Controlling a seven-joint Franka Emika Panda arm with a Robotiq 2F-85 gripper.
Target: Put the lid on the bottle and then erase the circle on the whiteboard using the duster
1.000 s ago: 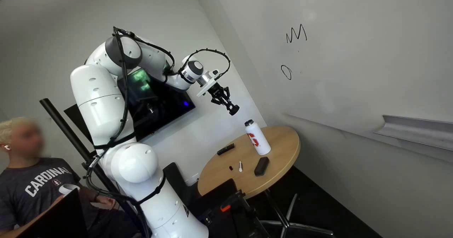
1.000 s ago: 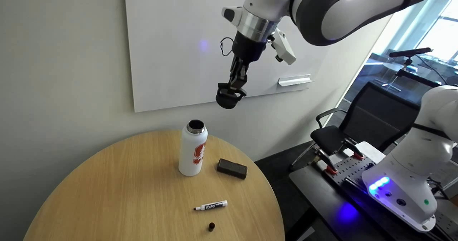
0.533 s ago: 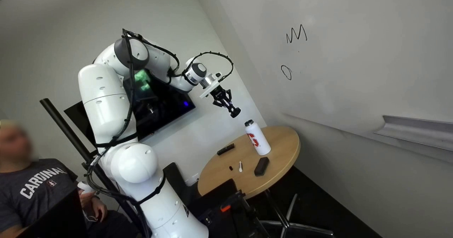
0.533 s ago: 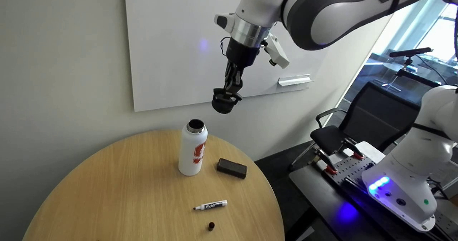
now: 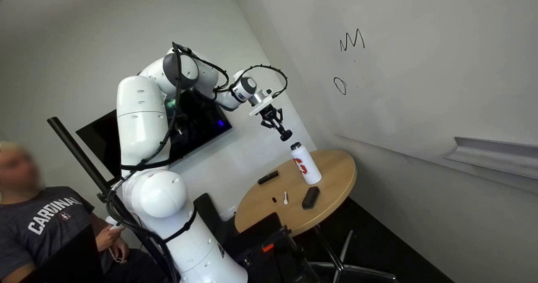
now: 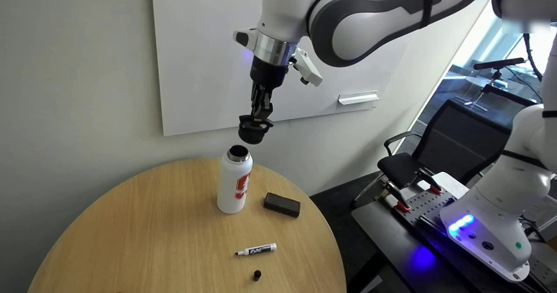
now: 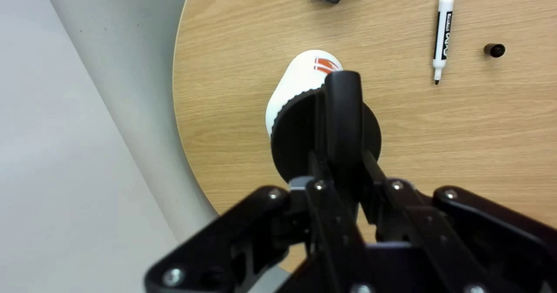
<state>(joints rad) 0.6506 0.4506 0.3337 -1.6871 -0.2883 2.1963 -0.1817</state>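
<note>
Hovering just above the bottle [image 6: 233, 188], off its long axis, held the lid [image 6: 251, 135] clamped in the gripper [image 6: 261, 113]. Found the bottle upright and uncapped on the table [image 6: 152, 240], lower than the lid, to the side and apart in both exterior views (partly hidden behind it in the wrist view). Seemed to need a short sideways shift, then descent along that upright axis.

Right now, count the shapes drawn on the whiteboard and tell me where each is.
2, not counting tiny specks: the zigzag and, below it, the circle, both on the whiteboard in an exterior view. The whiteboard runs out of frame, so others may be hidden.
</note>
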